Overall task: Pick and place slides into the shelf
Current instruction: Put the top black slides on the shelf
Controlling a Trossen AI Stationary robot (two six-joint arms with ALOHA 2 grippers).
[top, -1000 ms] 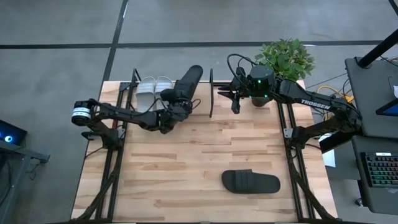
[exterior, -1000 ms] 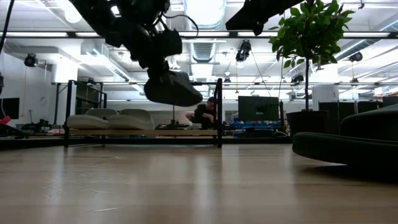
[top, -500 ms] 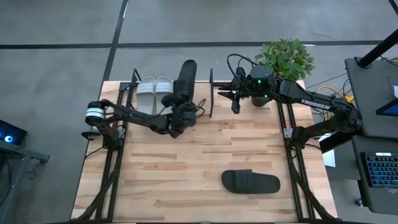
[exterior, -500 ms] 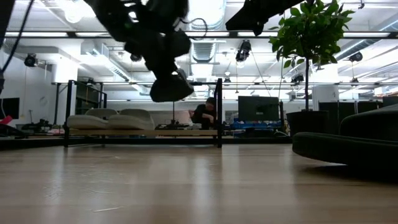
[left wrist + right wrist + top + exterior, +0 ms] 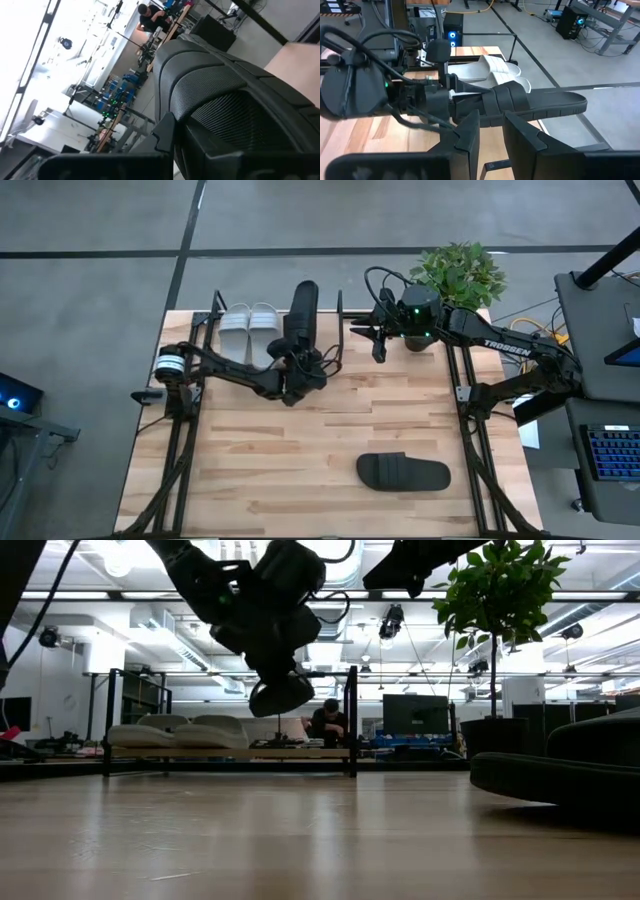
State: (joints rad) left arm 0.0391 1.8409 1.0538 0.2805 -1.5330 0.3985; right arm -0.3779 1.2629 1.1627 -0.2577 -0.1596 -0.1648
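A: Left gripper (image 5: 296,364)?

B: Clamped on one end of the black slide (image 5: 302,308), leaving the rest of the sole free to go in first. Raised clear of the table (image 5: 300,430), over the shelf (image 5: 339,330), just right of the white pair (image 5: 250,320).

A: Why so high?

B: Probably to clear the rods. In the low view, hangs above the board, not resting on anything. Points lengthwise toward the far edge, same as the white pair, so looks lined up for the free slot beside them.

A: Touching the white pair?

B: Apart, judging from above, though close. Worth minding on the way down.

A: Right gripper (image 5: 380,342)?

B: Waiting at the far edge, just outside the shelf's right end frame, beside the plant (image 5: 458,272). Fingers a little apart, nothing between them. Parked there, likely, to stay out of the left arm's way.

A: Other black slide (image 5: 403,472)?

B: Lying flat near the front of the table, right of centre, well apart from the shelf and both grippers.

A: Progress?

B: Two in, one on its way, one to fetch. Next: lower onto the board and release, without nudging the white pair or catching a rod.
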